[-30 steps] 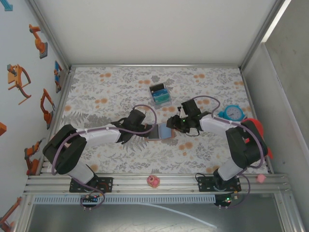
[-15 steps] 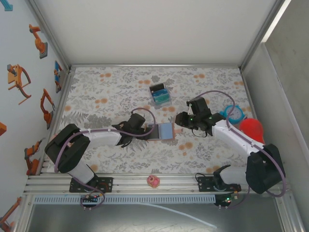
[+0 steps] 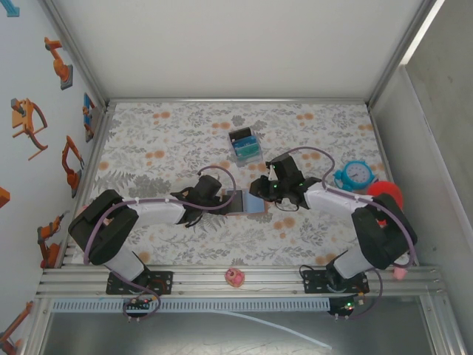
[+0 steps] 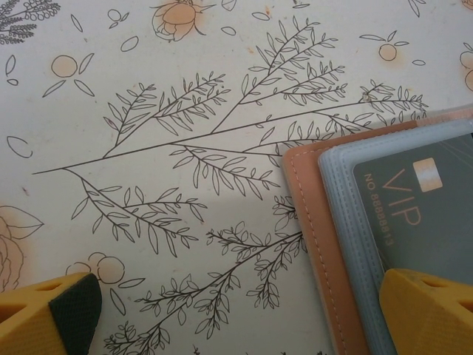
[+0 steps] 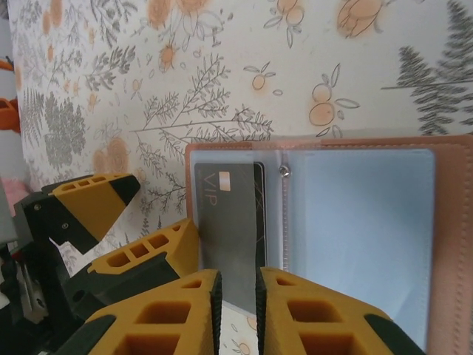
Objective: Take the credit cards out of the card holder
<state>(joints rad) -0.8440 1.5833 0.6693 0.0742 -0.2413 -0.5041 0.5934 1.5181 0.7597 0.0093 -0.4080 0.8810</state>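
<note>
The card holder (image 3: 253,203) lies open on the floral cloth, tan edged (image 5: 451,244) with pale blue pockets. A dark grey VIP credit card (image 5: 225,222) sticks out of its left pocket, and a black card edge (image 5: 259,214) shows behind it. My right gripper (image 5: 238,296) hovers over the card's protruding end, its jaws a narrow slit apart with the card showing through the gap. My left gripper (image 4: 236,322) is wide open. One of its fingers (image 4: 429,310) rests on the pocket (image 4: 347,222) beside the VIP card (image 4: 417,214), the other on the cloth.
A small clear box (image 3: 244,144) with black, blue and teal contents stands behind the wallet. A teal clock (image 3: 358,174) and a red object (image 3: 386,194) lie at the right. A pink toy (image 3: 235,276) sits on the front rail.
My right gripper swung out to the right, then came back left over the wallet, its jaws narrowing all the while. The left gripper came down a little, and the wallet stayed put.
</note>
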